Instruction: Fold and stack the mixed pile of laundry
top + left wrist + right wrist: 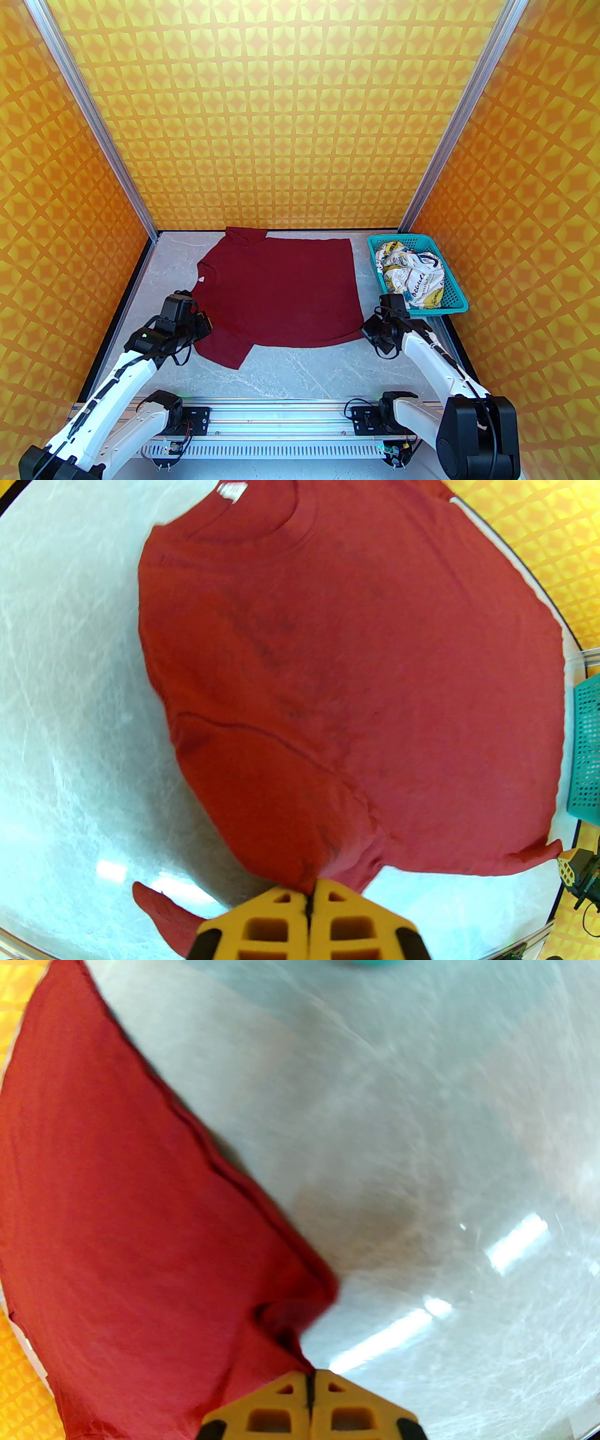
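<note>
**Desk:** What has the left arm got?

**Photographer:** The left gripper is clenched on the near sleeve of a plain dark red cloth T-shirt. The fabric puckers right at its yellow fingertips. The rest of the garment lies spread flat on the grey marbled table, ahead of that gripper and to its right. The white forearm slants forward from its base, with the wrist low and turned inward.

**Desk:** And across on the right?

**Photographer:** The right gripper is closed as well, pinching the shirt's near hem corner, and the cloth runs away ahead and to its left. That arm leans in from its base, its wrist close over the table. Just beyond this gripper, a little to its right, sits a teal perforated plastic basket. It holds the crumpled white garment printed in blue, mustard and black, which is not yet folded.

**Desk:** Which step is this?

**Photographer:** By my reading, it is the first fold of the red shirt, with the near side to be carried over onto the far side. To do it well, both arms should lift together, only just clear of the table. They should keep the edge taut between them, travel at one pace, and lay it square on the far edge before letting go. If one side goes slack, the fold will likely land crooked.
</note>
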`<action>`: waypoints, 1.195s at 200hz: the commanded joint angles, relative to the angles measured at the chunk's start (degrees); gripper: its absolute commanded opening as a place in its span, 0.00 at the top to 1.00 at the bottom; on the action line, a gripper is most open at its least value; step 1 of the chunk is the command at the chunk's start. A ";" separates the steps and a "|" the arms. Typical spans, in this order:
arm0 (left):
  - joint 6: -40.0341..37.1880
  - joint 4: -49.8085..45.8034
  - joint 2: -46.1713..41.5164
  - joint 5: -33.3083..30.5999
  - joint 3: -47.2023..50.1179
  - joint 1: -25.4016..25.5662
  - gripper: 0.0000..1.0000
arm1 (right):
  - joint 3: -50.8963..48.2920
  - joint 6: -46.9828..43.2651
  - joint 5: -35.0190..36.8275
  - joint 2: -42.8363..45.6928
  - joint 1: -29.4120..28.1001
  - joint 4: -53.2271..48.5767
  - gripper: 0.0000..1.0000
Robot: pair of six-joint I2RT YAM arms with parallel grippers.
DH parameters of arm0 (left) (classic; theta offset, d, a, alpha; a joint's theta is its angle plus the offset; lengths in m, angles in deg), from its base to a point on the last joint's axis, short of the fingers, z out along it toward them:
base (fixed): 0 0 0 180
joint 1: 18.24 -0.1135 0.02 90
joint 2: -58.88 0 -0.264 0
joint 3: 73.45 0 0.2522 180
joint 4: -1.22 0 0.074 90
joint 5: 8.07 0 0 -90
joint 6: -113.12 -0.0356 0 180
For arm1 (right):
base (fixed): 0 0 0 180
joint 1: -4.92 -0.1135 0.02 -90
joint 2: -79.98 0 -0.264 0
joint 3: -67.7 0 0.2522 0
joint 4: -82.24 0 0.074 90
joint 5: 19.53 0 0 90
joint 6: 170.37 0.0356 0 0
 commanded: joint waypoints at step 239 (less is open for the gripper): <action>-4.83 16.31 34.93 3.73 -23.44 -12.50 1.00 | 24.31 -6.22 1.57 -24.69 -0.07 5.65 1.00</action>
